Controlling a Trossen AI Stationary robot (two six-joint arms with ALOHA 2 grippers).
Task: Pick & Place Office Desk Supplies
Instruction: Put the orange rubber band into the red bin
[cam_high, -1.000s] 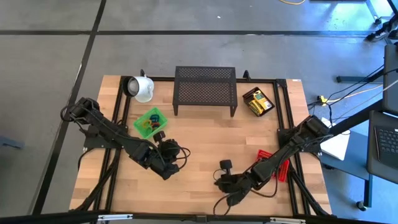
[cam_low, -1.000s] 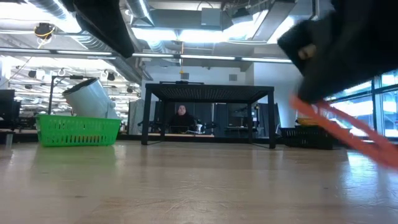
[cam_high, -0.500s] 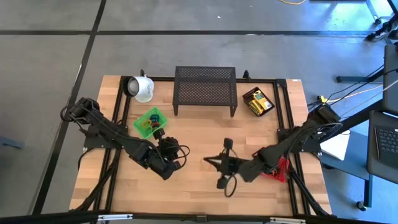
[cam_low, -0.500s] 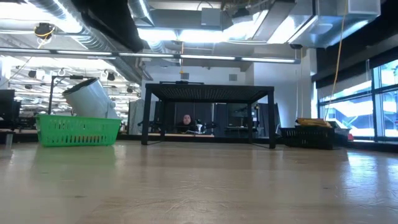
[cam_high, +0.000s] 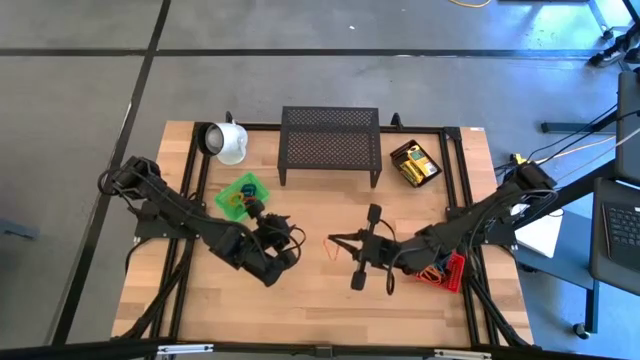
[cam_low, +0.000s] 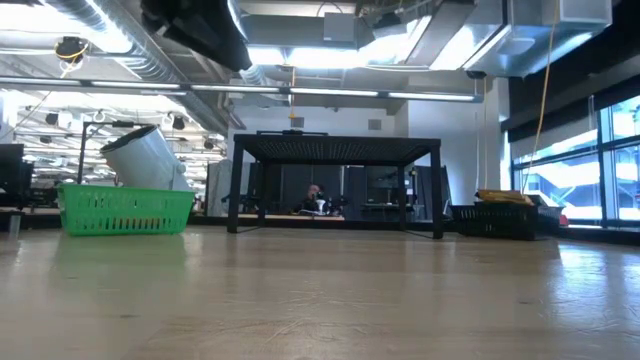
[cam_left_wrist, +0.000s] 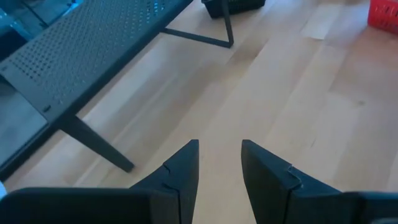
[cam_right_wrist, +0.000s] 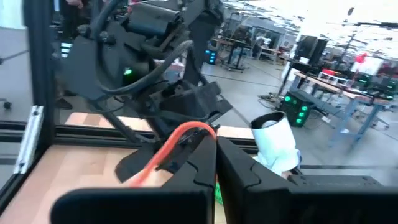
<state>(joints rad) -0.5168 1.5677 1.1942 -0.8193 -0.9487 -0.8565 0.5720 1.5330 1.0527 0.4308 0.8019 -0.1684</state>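
Jaws of right gripper (cam_high: 334, 242) clamp an orange loop (cam_right_wrist: 166, 148) mid-tabletop; left gripper (cam_left_wrist: 219, 163), jaws parted and empty, waits at nine o'clock.

The left dark six-joint arm reaches in from the left edge of the wooden surface (cam_high: 330, 310) toward the middle, its wrist bent low. The left pincer (cam_left_wrist: 219, 163) points out across the boards, its two dark fingers parted with bare wood showing between them. The right dark arm stretches from the right edge toward the centre, lifted off the boards. The right pincer (cam_high: 345, 240) is clamped on a thin orange loop (cam_right_wrist: 168, 148), which dangles from its closed fingertips.
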